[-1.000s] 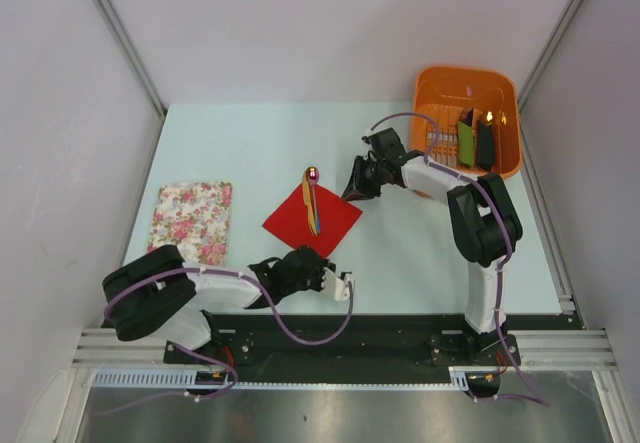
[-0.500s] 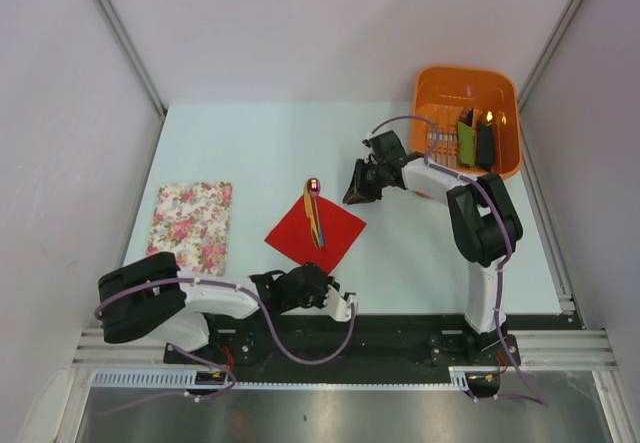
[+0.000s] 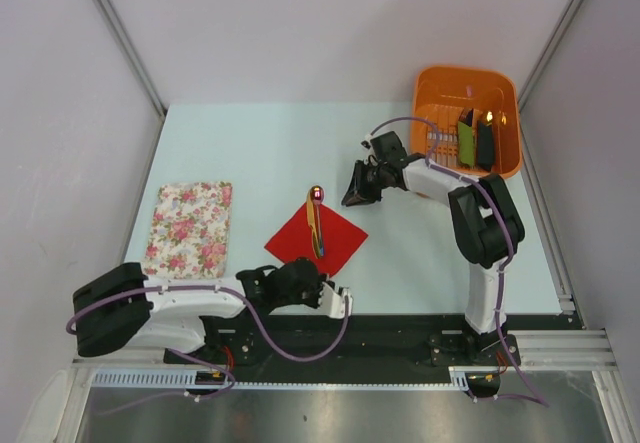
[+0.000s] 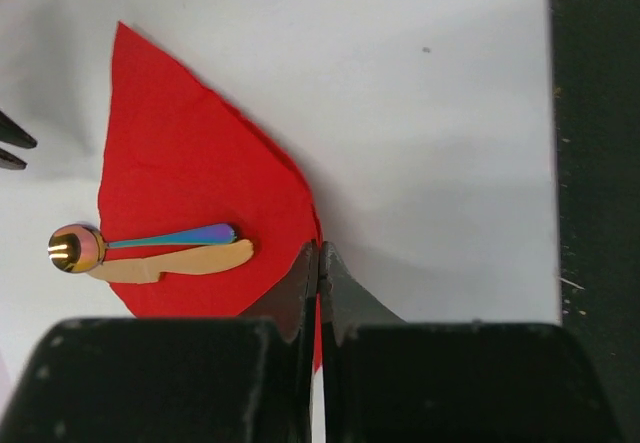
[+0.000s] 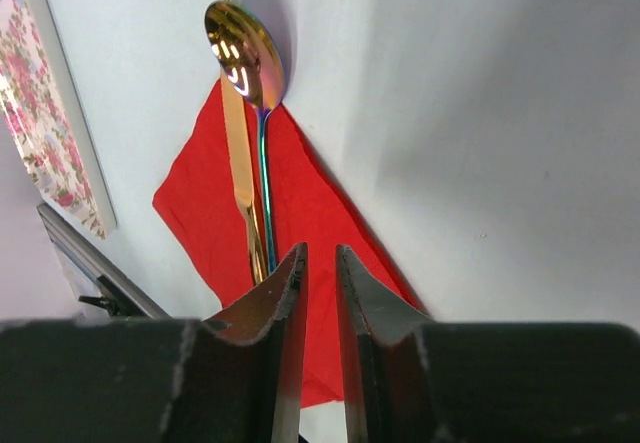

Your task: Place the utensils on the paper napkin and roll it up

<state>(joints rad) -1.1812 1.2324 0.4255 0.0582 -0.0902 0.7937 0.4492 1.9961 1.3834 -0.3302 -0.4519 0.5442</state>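
Seen from above, a pale table (image 3: 250, 143) sits between grey side walls, with a black rail (image 3: 400, 328) along its near edge. A red napkin (image 3: 292, 238) lies as a diamond in the middle of the table, close to that near edge. The utensils (image 3: 316, 225) lie side by side along the napkin's middle, pointing away from the arms. The spoon bowl (image 3: 317, 194) rests on bare table just past the far corner. The left gripper (image 4: 318, 263) is low at the napkin's near corner, fingers pressed together and pinching the red paper there. Its arm stretches along the rail to the left. The right gripper (image 5: 320, 261) hovers just beyond the napkin's far right edge, near the spoon bowl. Its fingers stand a narrow gap apart with nothing between them. A floral cloth (image 3: 190, 228) lies flat on the left, well apart from the napkin. An orange basket (image 3: 465, 71) sits in the far right corner, holding an upright green item (image 3: 466, 141) and a black item (image 3: 485, 145). The right arm bends past the basket's front, and its elbow stands between the basket and the near edge. Bare table spreads behind the napkin to the far edge, and also between the napkin and the cloth. A narrower strip of bare table lies between the napkin and the right arm.
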